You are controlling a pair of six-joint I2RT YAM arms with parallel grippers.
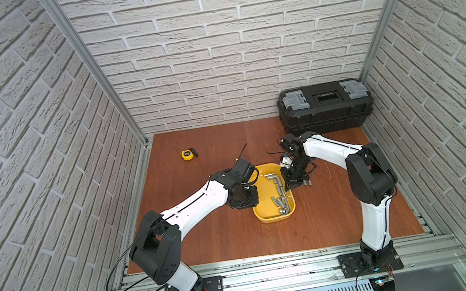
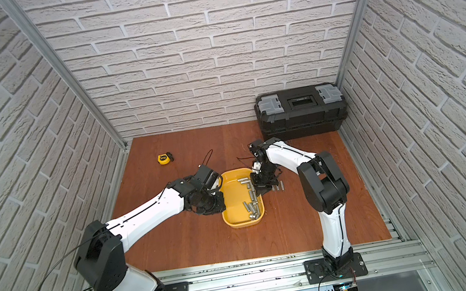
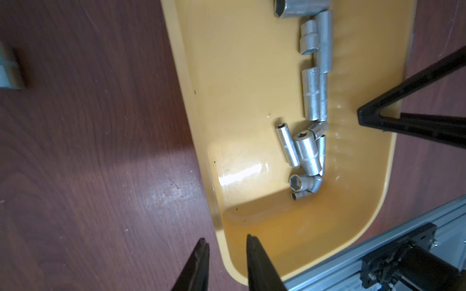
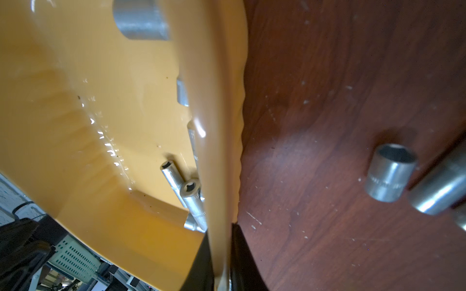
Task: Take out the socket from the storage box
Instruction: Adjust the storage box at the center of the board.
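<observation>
Left claw parted, right claw unclear.

Centre: storage box on the counter.
Inside it: sockets along its right side.
Just right of it: loose sockets.
Rear right: toolbox.
Rear left: tape measure.

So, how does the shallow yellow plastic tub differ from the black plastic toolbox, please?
The shallow yellow plastic tub is lidless, metal sockets showing; the black plastic toolbox is shut. The tub sits in the middle of the wooden table; the toolbox stands in its far corner. Both are rectangular containers.
</observation>
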